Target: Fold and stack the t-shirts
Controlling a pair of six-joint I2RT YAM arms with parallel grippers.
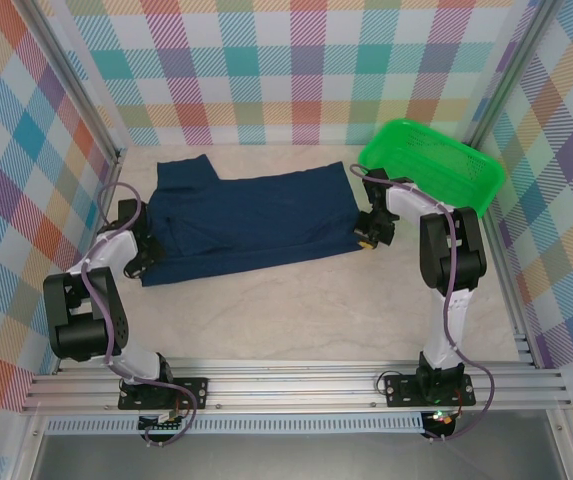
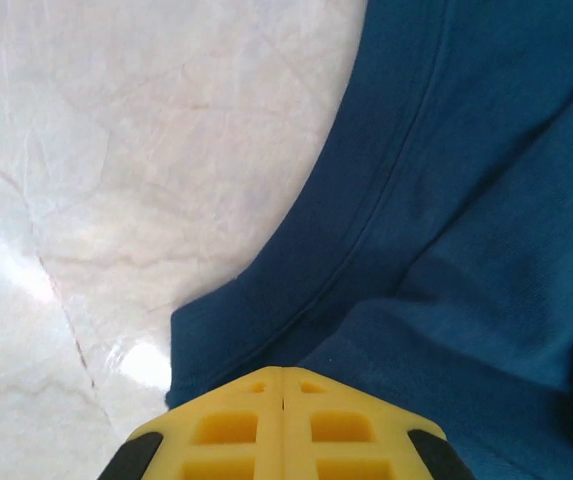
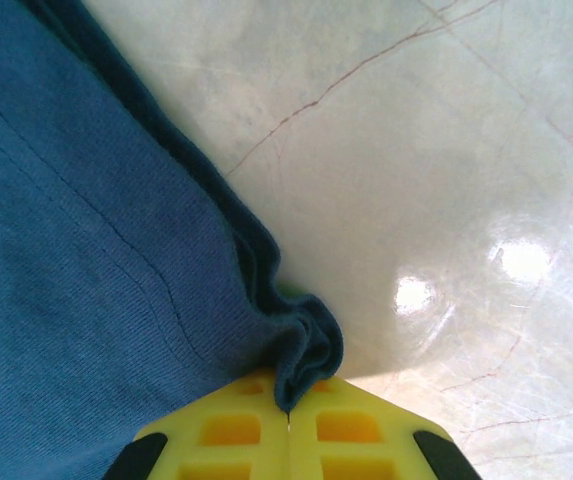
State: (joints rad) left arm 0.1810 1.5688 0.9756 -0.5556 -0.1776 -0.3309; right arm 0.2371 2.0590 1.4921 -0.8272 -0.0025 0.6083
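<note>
A dark navy t-shirt point(image 1: 251, 220) lies spread flat across the back middle of the table, one sleeve pointing to the far left. My left gripper point(image 1: 142, 260) is down at its near left corner. In the left wrist view the yellow fingertips point(image 2: 266, 395) are pressed together, and the t-shirt point(image 2: 446, 200) hem runs under their tips. My right gripper point(image 1: 366, 238) is at the near right corner of the shirt. In the right wrist view that gripper point(image 3: 288, 388) is shut on a bunched fold of the t-shirt point(image 3: 86, 250) edge.
A bright green mesh basket point(image 1: 436, 165) stands at the back right, just behind the right arm. Pale marble tabletop point(image 1: 296, 310) stretches between the shirt and the arm bases. Checked walls close in the left, back and right sides.
</note>
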